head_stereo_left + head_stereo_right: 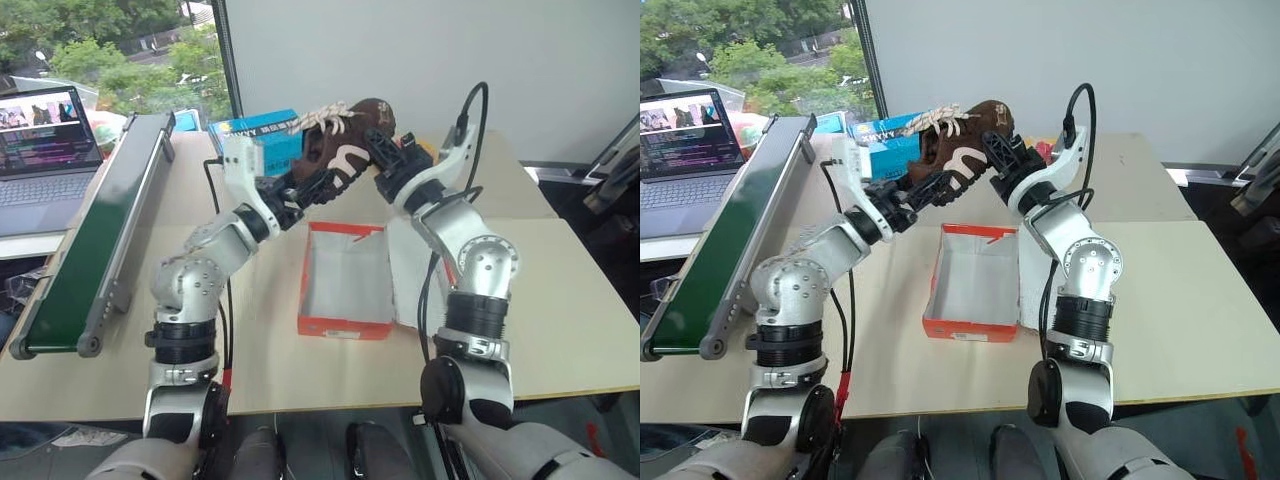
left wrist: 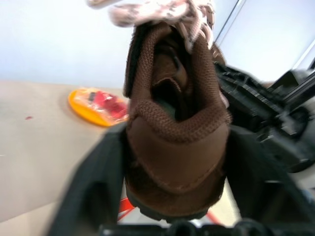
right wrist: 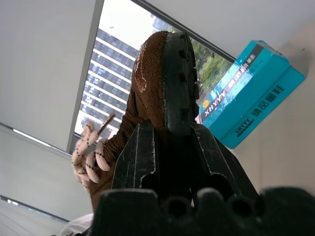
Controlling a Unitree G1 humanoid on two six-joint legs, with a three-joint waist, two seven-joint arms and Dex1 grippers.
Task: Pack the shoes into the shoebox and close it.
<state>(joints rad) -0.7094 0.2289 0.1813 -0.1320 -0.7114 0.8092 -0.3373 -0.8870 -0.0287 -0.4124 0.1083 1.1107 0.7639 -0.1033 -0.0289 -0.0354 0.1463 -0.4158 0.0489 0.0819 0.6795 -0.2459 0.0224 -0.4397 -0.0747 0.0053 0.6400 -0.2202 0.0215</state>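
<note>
We have one brown shoe [image 1: 345, 140] in the air between our two arms, above the far end of the open orange-red shoebox [image 1: 345, 325], which lies on the bench [image 1: 560, 330] below and nearer to us than both jaws. The right gripper [image 3: 170, 142] has its jaws pinched on the toe end, one finger on each side of the black lugged sole. The left gripper [image 2: 177, 196] sits at the heel; its jaws flank the padded heel collar, yet whether they press on it or stand slack we cannot tell.

We judge the shoe light and easy to carry one-handed. The upper is soft fabric that would crush and shift under a squeeze, so the stiff rubber sole is the better place to hold, as the right jaws do. The light laces [image 1: 318, 118] hang loose past the tongue and could snag a fingertip or the box wall on lowering. The cardboard box looks light too and may slide if bumped.
</note>
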